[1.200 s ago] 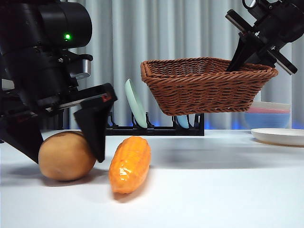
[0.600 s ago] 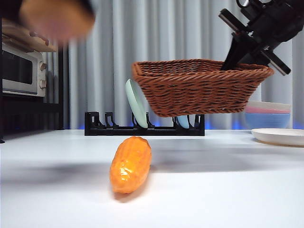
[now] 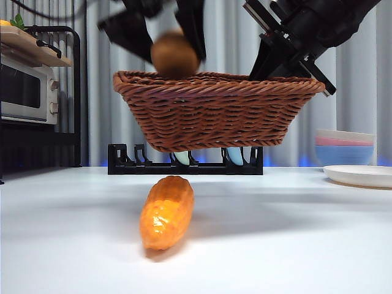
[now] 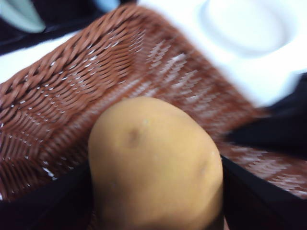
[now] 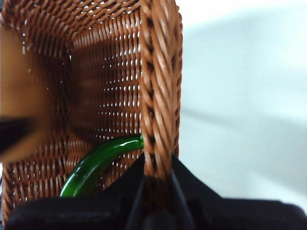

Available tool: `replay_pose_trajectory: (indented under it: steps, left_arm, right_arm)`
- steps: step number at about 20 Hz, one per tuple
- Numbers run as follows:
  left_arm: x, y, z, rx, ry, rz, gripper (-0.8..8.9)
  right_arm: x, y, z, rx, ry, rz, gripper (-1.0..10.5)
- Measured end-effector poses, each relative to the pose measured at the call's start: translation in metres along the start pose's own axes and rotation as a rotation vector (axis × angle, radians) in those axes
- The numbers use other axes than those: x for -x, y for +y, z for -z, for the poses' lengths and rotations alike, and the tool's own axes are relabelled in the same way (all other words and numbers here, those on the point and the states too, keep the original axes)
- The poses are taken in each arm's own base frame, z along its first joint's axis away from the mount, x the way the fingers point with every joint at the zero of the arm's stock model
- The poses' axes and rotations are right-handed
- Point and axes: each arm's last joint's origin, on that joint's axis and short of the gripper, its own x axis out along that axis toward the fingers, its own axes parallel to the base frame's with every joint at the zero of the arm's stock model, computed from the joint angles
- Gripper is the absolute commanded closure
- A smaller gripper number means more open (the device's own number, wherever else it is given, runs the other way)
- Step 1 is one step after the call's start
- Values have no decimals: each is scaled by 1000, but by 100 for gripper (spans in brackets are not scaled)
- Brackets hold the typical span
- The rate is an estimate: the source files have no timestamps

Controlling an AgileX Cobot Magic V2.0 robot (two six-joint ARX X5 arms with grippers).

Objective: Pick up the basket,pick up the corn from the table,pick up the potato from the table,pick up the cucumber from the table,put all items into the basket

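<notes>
L gripper (image 3: 174,46) is clamped on the potato (image 3: 175,55), holding it just above the basket (image 3: 211,113), over its left half. Looks positioned for a straight drop inside. R gripper (image 5: 157,189) pinches the basket's braided rim at the right end, w/ one jaw inside and one outside, so the basket hangs in the air, clear of the table (image 3: 294,245) and roughly level. Prob held up so the other arm can load it.

Cucumber (image 5: 98,165) already lies in the basket, against the wall near the R gripper. Corn (image 3: 165,211) is on the table, near side, below the basket, untouched.

White tabletop; black plate rack (image 3: 184,166) behind; plates (image 3: 358,174) far right; microwave (image 3: 27,89) on shelf far left; grey curtain at back.
</notes>
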Motion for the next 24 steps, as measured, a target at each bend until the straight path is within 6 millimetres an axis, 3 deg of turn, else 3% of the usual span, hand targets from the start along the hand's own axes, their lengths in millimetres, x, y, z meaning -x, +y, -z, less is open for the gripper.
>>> replay_pose_trajectory:
  steps: [3, 11, 13, 15, 19, 21, 24]
  left_arm:
    - [-25, 1, 8, -33, 94, -21, 172]
    - [-11, 1, 3, -42, 71, -9, 180]
    - [14, 0, -3, -43, 75, 0, 188]
    - [55, 0, -6, -47, 69, 32, 188]
    - [140, -5, 17, -91, 85, 83, 188]
    - [156, -7, 30, -101, 83, 102, 188]
    - [138, -10, 57, -73, 162, 98, 188]
  right_arm:
    - [1, -1, 0, -7, 5, 8, 958]
    - [1, -2, 0, -8, 3, 10, 958]
    - [3, -6, -1, -16, -7, 17, 958]
    - [7, -12, -5, -19, -39, 24, 958]
    - [23, -36, -16, -61, -131, 68, 958]
    - [31, -48, -18, -94, -154, 94, 958]
    - [42, -63, -20, -130, -183, 126, 958]
